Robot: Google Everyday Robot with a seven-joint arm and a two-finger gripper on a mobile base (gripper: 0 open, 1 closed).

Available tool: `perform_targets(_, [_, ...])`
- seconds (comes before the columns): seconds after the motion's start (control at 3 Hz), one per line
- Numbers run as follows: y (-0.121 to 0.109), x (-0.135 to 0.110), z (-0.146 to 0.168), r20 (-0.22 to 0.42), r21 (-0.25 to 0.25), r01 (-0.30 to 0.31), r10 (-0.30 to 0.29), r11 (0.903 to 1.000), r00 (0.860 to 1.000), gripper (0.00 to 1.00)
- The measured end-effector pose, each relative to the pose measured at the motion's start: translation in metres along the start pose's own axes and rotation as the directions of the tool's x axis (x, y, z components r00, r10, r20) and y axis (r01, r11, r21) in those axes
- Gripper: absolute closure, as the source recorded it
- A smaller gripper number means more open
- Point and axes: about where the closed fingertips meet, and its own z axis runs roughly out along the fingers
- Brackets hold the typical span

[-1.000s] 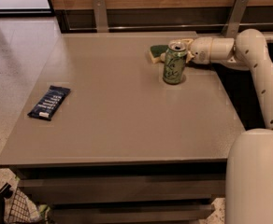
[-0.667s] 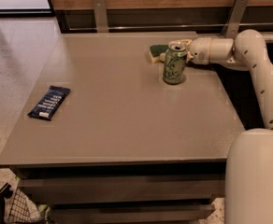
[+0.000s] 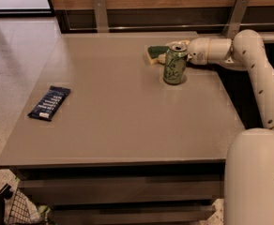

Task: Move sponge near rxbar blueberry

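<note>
1. Camera view shows almost no change over the last second: the arm reaches in from the right exactly as before, and the gripper [image 3: 188, 52] stays at the far right of the table [image 3: 127, 125], just behind the green drink can [image 3: 175, 63].
2. The sponge [image 3: 156, 54] has shifted slightly to the left. It lies at the far edge of the table, green side up, just beside the can and right at the gripper's tip.
3. The can hides the gripper's tip, so I cannot tell whether it has hold of the sponge or only rests beside it.
4. The snack bar [image 3: 49, 102] lies flat near the left edge, well apart from the sponge, with most of the table between them.
5. My judgement: the task is at the grasping step and no carrying has begun. The whole sideways move towards the bar is yet to come, and the can stands close enough to be knocked.
6. Writing: the bar's dark blue wrapper carries white lettering and a white patch at its near end, but no word can be read. The can's green label is also unreadable.
</note>
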Motion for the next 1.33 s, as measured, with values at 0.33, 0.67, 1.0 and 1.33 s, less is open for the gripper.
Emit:
perform_targets(0.33, [0.0, -0.029, -0.024, -0.038, 0.05, 0.022, -0.021, 0.9985, 0.999, 1.0])
perform_targets(0.67, [0.001, -0.05, -0.042, -0.065, 0.085, 0.042, -0.036, 0.9955, 0.997, 1.0])
perform_targets(1.0, [0.01, -0.092, -0.078, -0.094, 0.146, 0.068, -0.055, 0.9869, 0.994, 1.0])
perform_targets(1.33, [0.02, -0.121, -0.1, -0.102, 0.185, 0.082, -0.064, 0.9793, 0.993, 1.0])
